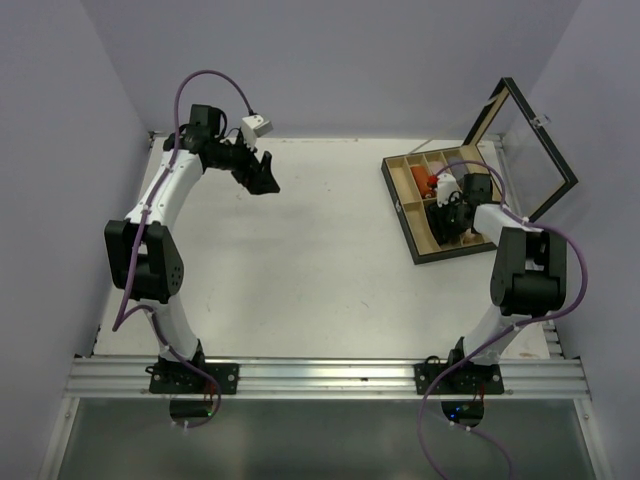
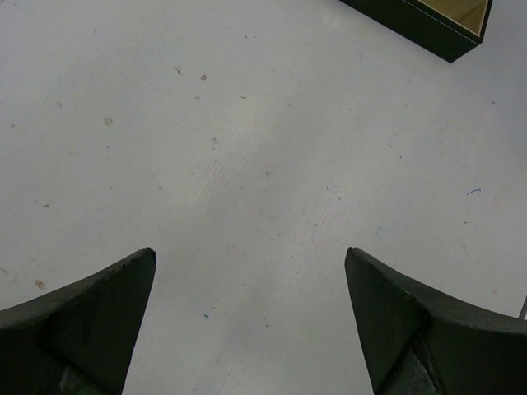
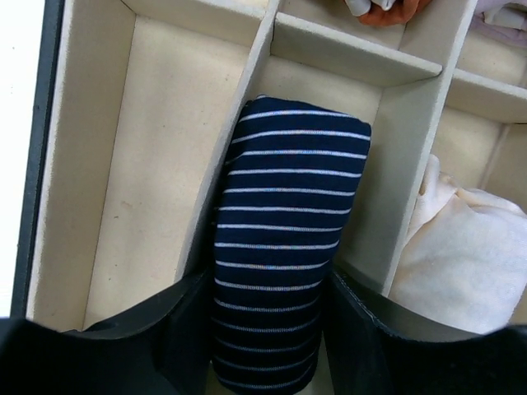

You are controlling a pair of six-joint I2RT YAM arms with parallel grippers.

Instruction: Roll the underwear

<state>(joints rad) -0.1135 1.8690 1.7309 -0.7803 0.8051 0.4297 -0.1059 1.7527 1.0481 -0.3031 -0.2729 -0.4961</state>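
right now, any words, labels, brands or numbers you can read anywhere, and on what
None can be read in any view.
The navy striped underwear shows only pale stripes.
The beige one and the box dividers are plain.
The table has only specks.

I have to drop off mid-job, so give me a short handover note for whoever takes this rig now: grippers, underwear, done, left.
Left gripper: open, empty, above the white table.
Right gripper: down in the compartmented wooden box, fingers either side of the rolled navy cloth garment with thin pale stripes; whether they grip it is unclear.
Rolled plain beige cloth garment: neighbouring compartment.
Done: those two rolled and boxed.
Left: raise the right arm clear; small pink-and-white garment not identifiable here, so check it.
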